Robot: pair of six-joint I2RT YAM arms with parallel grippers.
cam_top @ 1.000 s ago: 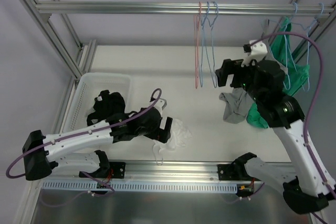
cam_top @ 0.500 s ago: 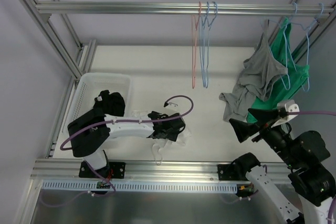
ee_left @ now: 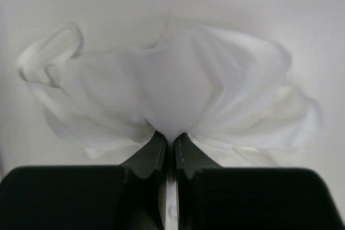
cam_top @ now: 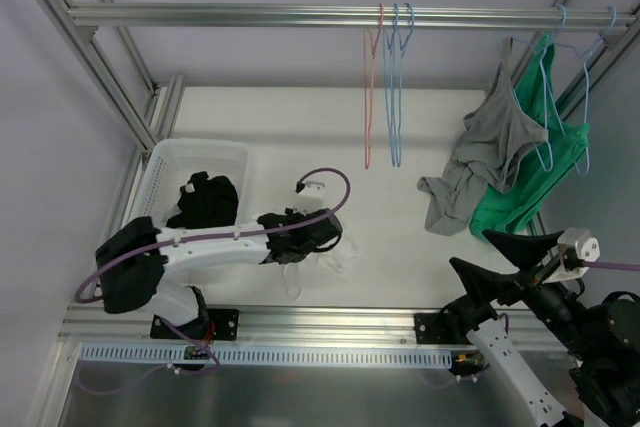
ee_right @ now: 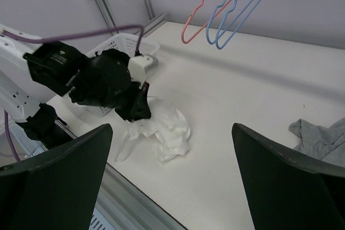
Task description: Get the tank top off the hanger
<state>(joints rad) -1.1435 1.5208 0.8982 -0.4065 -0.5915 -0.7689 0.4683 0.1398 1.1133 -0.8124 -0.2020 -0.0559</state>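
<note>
Left gripper (ee_left: 168, 139): jaws pinched tight on a fold of the white tank top (ee_left: 186, 87), which lies crumpled on the table (cam_top: 400, 127). Right gripper (cam_top: 472, 250): jaws spread wide, holding nothing. Grey tank top (cam_top: 495, 137): draped on a blue hanger (cam_top: 547, 152).

Bright even light, soft shadows, blurred foregrounds

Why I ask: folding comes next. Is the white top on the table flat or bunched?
Bunched: the white top lies in crumpled folds, pinched between the shut left jaws.
</note>
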